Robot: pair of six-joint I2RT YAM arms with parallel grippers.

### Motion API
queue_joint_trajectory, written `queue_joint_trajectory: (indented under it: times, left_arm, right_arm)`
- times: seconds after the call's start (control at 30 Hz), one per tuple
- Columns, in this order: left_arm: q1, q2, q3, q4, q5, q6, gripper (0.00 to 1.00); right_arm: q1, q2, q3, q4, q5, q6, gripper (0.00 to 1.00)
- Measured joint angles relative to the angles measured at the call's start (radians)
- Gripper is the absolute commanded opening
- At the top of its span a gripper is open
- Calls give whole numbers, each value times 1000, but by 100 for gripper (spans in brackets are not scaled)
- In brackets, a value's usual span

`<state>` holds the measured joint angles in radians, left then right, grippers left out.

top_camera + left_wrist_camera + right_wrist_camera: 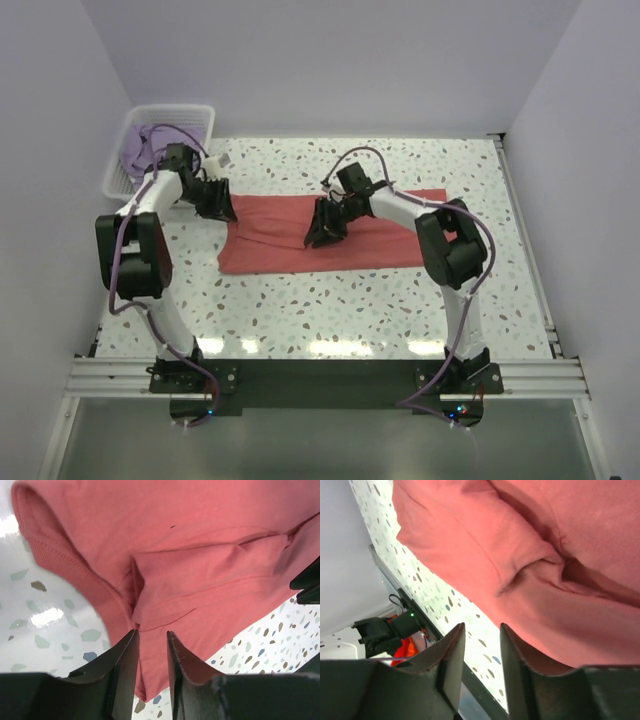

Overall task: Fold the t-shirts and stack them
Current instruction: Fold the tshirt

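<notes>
The coral-red t-shirt [370, 245] lies folded into a wide band across the middle of the speckled table. My left gripper [218, 207] hovers at its back left corner. In the left wrist view the jaws of this gripper [152, 631] stand apart, and a folded hem of the red t-shirt [200, 545] lies just beyond the tips. My right gripper [325, 232] is over the shirt's middle. Its jaws [482, 625] are open with bare table between them, beside the edge of the red t-shirt [560, 540]. The lavender t-shirt [148, 146] lies bunched in the basket.
A white lattice basket [170, 105] stands at the table's back left corner, close behind the left arm. Walls close in the table on the left, back and right. A metal rail [320, 375] with the arm bases runs along the near edge.
</notes>
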<state>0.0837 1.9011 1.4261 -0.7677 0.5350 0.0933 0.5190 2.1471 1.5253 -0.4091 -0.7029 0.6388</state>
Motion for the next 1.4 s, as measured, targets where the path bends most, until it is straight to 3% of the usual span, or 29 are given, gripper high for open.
queue_joint_trajectory:
  times: [0.13,0.37,0.6,0.73,0.9,0.97,1.13,1.27,1.4]
  left_arm:
    - [-46,-26,-1,31,18,5,29]
    - [-185,-2,-23,125,18,-29,24]
    - [-148,69,-35,203,-22,-61,20]
    - [-126,135,-33,220,-51,-74,20]
    - [-118,194,47,215,-41,-85,19]
    - [-119,221,89,211,-41,-85,20]
    - [-125,318,274,212,-96,-40,31]
    - [-146,379,463,219,-166,29,43]
    - [-174,367,585,239,-183,56,47]
  right_arm:
    - [-10,-13,74,-91,17,-127,24]
    - [-23,8,264,-183,61,-304,18]
    - [14,120,298,-141,45,-284,18]
    - [31,191,291,-124,52,-272,13]
    - [14,221,285,-99,39,-269,14]
    - [10,220,289,-99,37,-278,16]
    - [-7,153,299,-175,81,-381,33]
    - [-72,81,428,-354,145,-586,33]
    - [-190,16,514,-499,249,-803,32]
